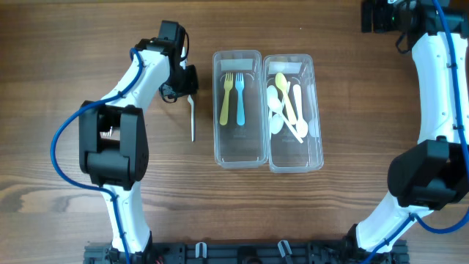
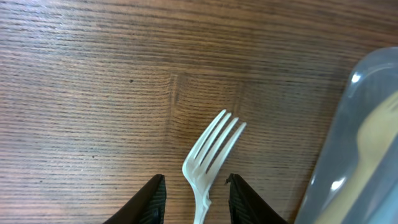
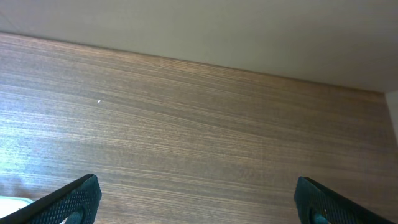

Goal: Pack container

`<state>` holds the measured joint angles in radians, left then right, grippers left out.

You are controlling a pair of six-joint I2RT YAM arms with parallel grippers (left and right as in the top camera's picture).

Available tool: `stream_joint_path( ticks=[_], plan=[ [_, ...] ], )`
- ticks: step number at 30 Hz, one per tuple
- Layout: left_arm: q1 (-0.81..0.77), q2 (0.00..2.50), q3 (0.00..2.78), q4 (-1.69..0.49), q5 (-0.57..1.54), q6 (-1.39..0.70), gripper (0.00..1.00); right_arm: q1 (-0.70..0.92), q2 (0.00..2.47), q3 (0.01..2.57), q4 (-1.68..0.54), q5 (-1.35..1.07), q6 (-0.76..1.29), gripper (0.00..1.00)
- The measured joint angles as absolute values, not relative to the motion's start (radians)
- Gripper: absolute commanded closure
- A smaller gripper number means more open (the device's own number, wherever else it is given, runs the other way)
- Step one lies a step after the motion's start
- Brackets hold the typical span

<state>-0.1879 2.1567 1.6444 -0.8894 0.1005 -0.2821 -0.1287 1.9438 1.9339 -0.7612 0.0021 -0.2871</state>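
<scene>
A white plastic fork (image 1: 192, 117) lies on the wooden table, left of two clear containers. In the left wrist view its tines (image 2: 217, 140) point away and its handle runs back between my left gripper's (image 2: 196, 180) dark fingers, with a gap on each side. That left gripper (image 1: 185, 89) is partly open and straddles the fork's upper end. The left container (image 1: 238, 150) holds a yellow fork (image 1: 226, 99) and a blue fork (image 1: 239, 99). The right container (image 1: 297, 158) holds white spoons (image 1: 282, 114) and a yellow spoon (image 1: 284, 92). My right gripper (image 3: 196, 199) is wide open over bare wood, holding nothing.
The left container's clear wall (image 2: 357, 130) stands close to the right of the fork. The right arm (image 1: 440, 88) runs along the table's right side, its gripper (image 1: 377, 15) at the far right corner. A pale wall (image 3: 249, 31) borders the table's back edge.
</scene>
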Motion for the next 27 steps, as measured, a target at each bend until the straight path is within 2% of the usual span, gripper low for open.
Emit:
stream_joint_path(
  ticks=[8,11,14,16,27],
  plan=[
    [-0.188,2.202,1.642,-0.889,0.101,-0.282,0.67,-0.129,1.944,1.934,-0.761,0.002,-0.287,0.0],
    [-0.188,2.207,1.642,-0.885,0.101,-0.282,0.7,-0.129,1.944,1.934,-0.761,0.002,-0.287,0.0],
    [-0.188,2.211,1.642,-0.882,0.099,-0.282,0.89,-0.129,1.944,1.934,-0.761,0.002,-0.287,0.0],
    [-0.188,2.214,1.642,-0.879,0.096,-0.275,0.96,-0.129,1.944,1.934,-0.761,0.002,-0.287,0.0],
    [-0.184,2.214,1.644,-0.864,0.094,-0.271,0.96,-0.129,1.944,1.934,-0.761,0.002,-0.287,0.0]
  ],
)
